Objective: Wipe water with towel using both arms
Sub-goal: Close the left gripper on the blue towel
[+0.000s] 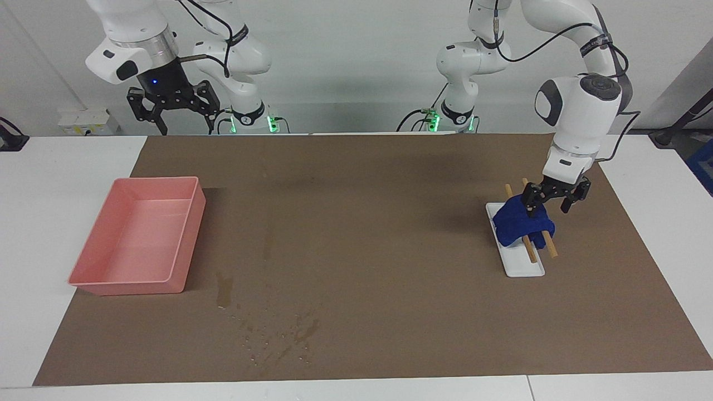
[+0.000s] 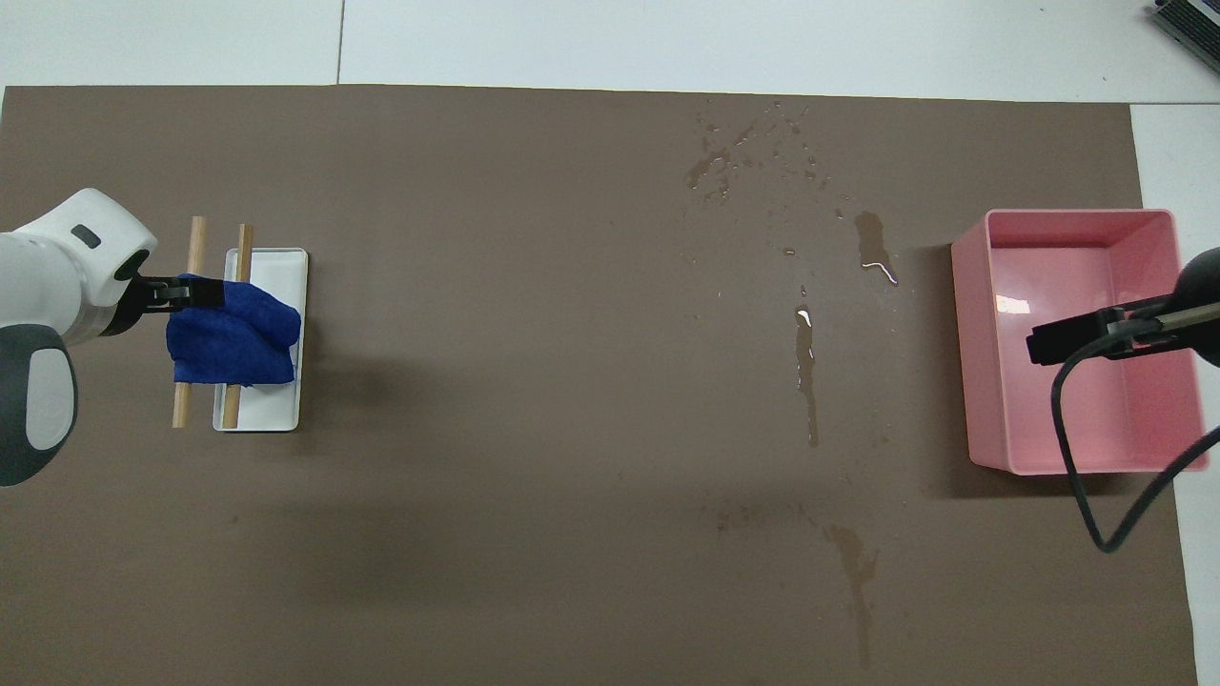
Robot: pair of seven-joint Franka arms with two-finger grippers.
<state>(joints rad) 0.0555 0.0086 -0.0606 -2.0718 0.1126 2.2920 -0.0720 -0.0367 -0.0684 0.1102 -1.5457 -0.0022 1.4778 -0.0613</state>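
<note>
A crumpled blue towel (image 1: 521, 220) (image 2: 233, 333) is draped over two wooden sticks (image 1: 551, 248) (image 2: 181, 405) on a small white tray (image 1: 526, 267) (image 2: 262, 414) toward the left arm's end of the mat. My left gripper (image 1: 548, 209) (image 2: 186, 292) is above the towel's end farthest from the robots, open, with its fingers still above the cloth. The water (image 1: 278, 334) (image 2: 753, 162) lies as dark blotches and droplets on the brown mat beside the pink bin, with streaks (image 2: 805, 362) running toward the robots. My right gripper (image 1: 188, 129) (image 2: 1044, 343) waits high up, open and holding nothing.
A pink rectangular bin (image 1: 128, 288) (image 2: 963, 353) stands at the right arm's end of the brown mat (image 1: 362, 223). In the overhead view the right gripper and its black cable (image 2: 1077, 476) overlap the bin.
</note>
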